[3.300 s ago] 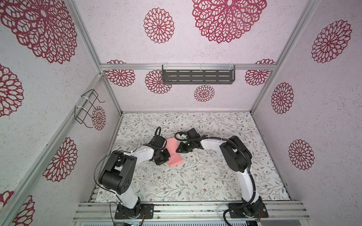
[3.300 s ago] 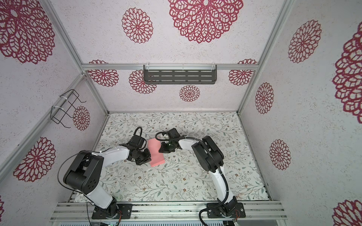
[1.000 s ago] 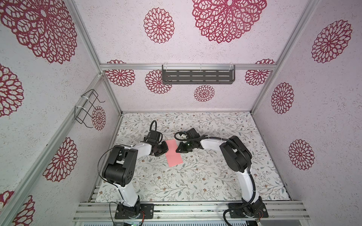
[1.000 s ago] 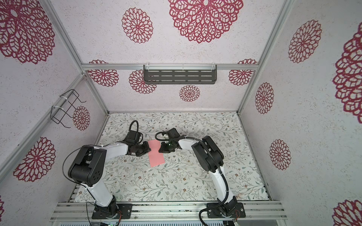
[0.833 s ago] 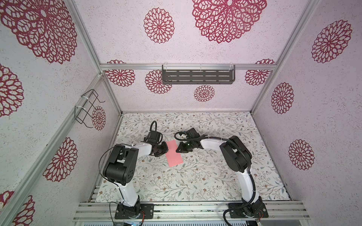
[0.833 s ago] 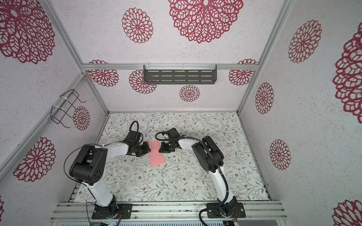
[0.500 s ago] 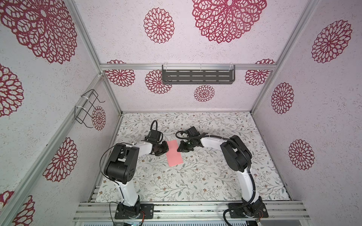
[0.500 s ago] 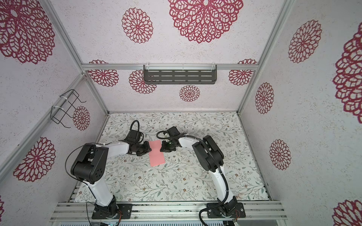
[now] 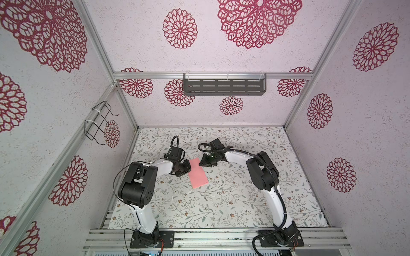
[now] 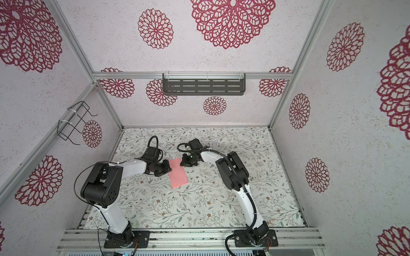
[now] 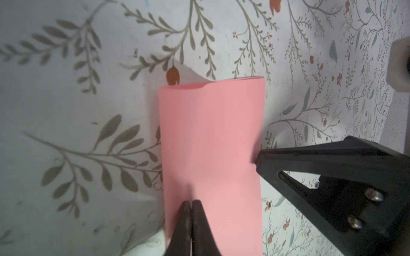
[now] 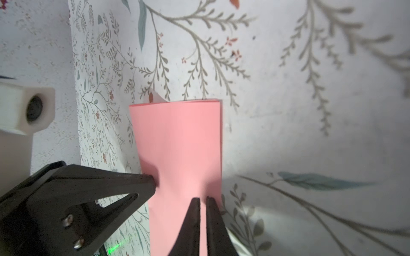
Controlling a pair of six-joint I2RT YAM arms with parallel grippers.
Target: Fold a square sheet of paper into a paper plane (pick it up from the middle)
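Floral tabletop (image 9: 221, 199), folded paper (image 9: 198, 172) now flatter, left claw (image 11: 191, 202) closed

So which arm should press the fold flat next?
Probably left: the left end effector, shut, sits where the pink paper has a rounded, bulging edge, seemingly the fold. The right end effector is at the layered, loose edge opposite.

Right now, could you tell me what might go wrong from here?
The square sheet of paper gapes at its far end, layers misaligned; creasing now may set a crooked fold. The left fingers and right fingers bear on one end only, so it could pivot on the table.
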